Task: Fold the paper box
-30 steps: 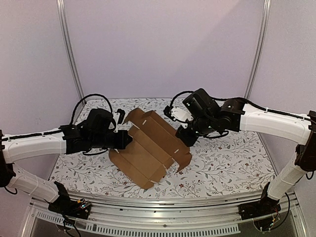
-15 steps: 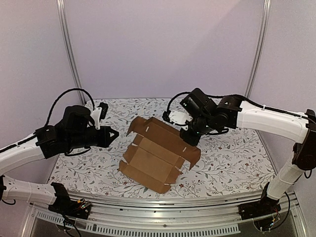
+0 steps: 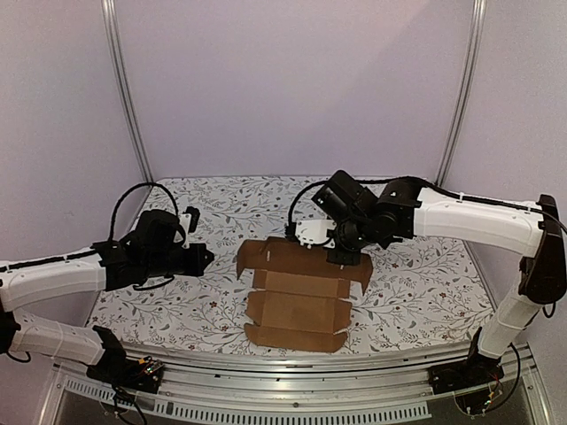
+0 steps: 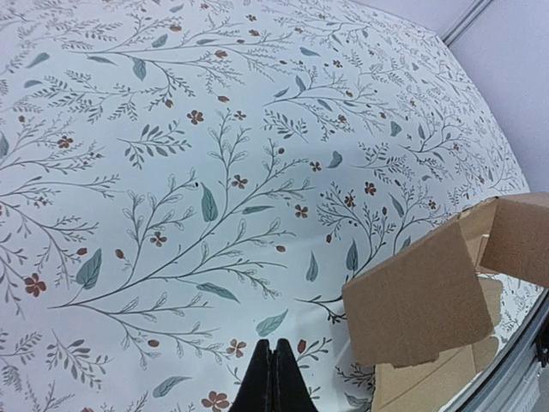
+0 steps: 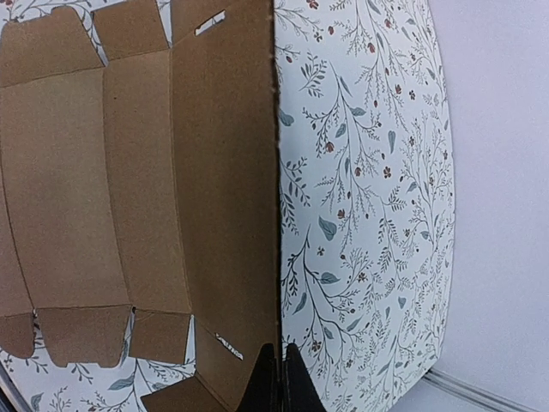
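The paper box (image 3: 297, 297) is a flat die-cut sheet of plain brown cardboard, lying unfolded near the middle of the tabletop (image 3: 416, 283) on a white cloth printed with leafy sprigs and small red flowers. Its creased panels run side by side from the near edge toward the back, with short notched flaps at both ends. Most of it lies flat, but the far panel is raised steeply.

The right pincer (image 3: 341, 258) reaches in from the right and comes down on that far panel. In the right wrist view its two dark fingertips (image 5: 276, 382) are pressed together exactly where the long straight edge of the sheet (image 5: 129, 197) ends, so it appears to be pinching the cardboard at its outer edge. The printed cloth (image 5: 360, 215) lies just beyond that edge.

The left pincer (image 3: 205, 258) hangs above the cloth to the left of the sheet, apart from it and pointing toward it. Its jaws are closed on nothing: the left wrist view shows the fingertips (image 4: 273, 382) shut tight over the bare pattern (image 4: 171, 172). An end flap of the cardboard (image 4: 420, 300) stands tilted up off the cloth at the right of that view.
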Available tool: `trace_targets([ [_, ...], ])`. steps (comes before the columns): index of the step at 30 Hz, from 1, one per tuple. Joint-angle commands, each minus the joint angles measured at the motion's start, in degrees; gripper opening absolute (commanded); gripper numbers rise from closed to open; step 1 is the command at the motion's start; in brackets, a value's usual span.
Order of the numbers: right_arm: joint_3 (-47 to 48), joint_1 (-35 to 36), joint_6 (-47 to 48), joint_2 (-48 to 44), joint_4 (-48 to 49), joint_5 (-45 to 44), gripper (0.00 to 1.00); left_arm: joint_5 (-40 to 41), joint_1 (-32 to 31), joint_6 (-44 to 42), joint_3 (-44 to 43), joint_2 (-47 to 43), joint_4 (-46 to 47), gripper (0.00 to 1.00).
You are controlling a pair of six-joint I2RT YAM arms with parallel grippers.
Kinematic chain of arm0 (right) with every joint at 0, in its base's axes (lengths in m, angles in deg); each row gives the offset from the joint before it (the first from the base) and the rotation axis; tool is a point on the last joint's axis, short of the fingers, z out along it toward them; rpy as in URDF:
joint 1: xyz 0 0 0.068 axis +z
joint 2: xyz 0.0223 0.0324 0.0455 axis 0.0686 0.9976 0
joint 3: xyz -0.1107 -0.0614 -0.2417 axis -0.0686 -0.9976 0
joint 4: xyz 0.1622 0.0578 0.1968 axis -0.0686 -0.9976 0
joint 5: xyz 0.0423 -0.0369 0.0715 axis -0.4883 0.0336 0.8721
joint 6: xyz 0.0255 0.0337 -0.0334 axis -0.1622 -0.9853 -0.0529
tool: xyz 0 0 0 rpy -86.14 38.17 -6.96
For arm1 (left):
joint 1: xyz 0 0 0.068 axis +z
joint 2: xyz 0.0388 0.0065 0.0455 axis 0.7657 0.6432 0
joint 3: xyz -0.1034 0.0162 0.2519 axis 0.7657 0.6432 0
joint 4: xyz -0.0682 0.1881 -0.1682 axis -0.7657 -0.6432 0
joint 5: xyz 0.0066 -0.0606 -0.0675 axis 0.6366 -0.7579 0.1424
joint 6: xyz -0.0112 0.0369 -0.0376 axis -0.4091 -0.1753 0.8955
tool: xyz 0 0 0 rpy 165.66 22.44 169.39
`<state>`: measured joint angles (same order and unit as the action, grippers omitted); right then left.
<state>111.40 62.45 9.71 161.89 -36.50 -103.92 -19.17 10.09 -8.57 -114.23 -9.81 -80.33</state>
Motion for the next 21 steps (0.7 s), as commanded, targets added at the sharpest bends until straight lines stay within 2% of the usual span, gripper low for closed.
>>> trace_targets([
  [1, -1.3, 0.8, 4.8, 2.3, 2.2, -3.3, 0.00, -8.2, 1.2, 0.6, 1.9, 4.3, 12.4, 0.00],
  [9, -2.2, 2.5, 5.6, 3.2, 4.6, -3.6, 0.00, -17.4, 1.2, 0.8, 0.9, 15.0, 21.8, 0.00],
  [21, -5.7, 3.8, 5.2, 4.9, 9.0, -7.1, 0.00, -24.3, 1.2, 2.8, 2.4, 20.9, 27.7, 0.00],
])
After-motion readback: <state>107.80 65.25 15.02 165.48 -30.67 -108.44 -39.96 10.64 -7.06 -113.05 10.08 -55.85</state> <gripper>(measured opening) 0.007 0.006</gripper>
